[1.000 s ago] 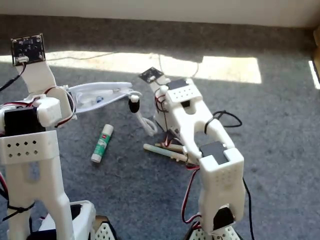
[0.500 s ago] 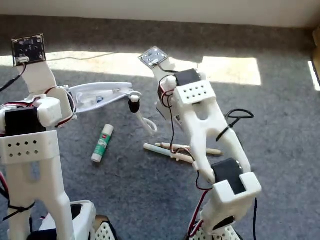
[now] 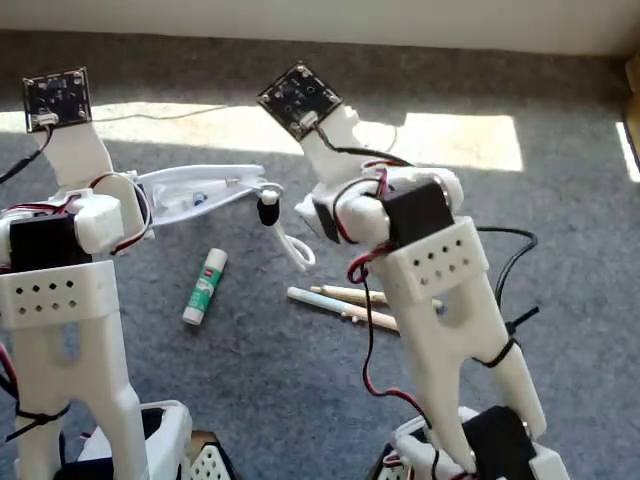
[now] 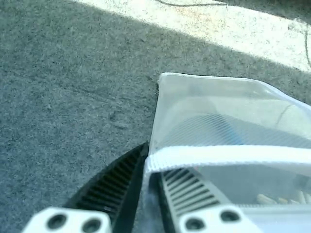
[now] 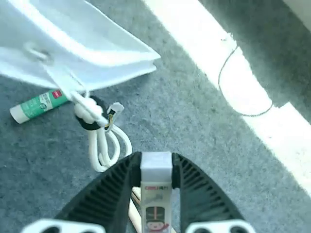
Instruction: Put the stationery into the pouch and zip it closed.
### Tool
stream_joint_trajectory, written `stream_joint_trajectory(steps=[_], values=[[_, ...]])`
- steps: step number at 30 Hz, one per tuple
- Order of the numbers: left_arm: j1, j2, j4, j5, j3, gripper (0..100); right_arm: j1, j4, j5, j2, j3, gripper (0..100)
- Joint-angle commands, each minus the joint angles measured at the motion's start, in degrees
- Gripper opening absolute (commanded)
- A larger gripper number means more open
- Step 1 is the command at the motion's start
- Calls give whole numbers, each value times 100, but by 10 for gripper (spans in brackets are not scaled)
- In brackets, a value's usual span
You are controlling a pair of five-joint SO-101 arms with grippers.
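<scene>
Right arm has lifted off the pencils [image 3: 345,298] since 1 s ago & now stands tall mid-worktop; left arm & pouch unchanged. Grey worktop [image 3: 570,250] has a sunlit band along its far edge. Translucent white pouch [image 3: 200,188] sits toward the far-left corner, its edge pinched in the left end effector [image 4: 149,162], jaws narrow on the fabric. Its white cord loop [image 3: 292,248] trails toward centre. Green-white glue stick [image 3: 204,287] lies nearer the near edge, apart from pouch. Two pencils lie at centre. Right end effector [image 5: 155,162] clamps a small white stick item [image 5: 156,191].
</scene>
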Motion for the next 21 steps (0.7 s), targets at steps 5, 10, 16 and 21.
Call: stream_joint_trajectory(steps=[5,10,16,21], values=[[-75,4,18,26,-303,7,-910,-40,-976,-1068,-347,62],[-75,4,18,35,-312,7,-1297,-1015,-1389,-1323,-321,62],[-75,13,18,35,-356,7,-1622,-2114,-1793,-1358,-303,62],[-75,13,18,35,-356,7,-1868,-2818,-1952,-1341,-251,62]])
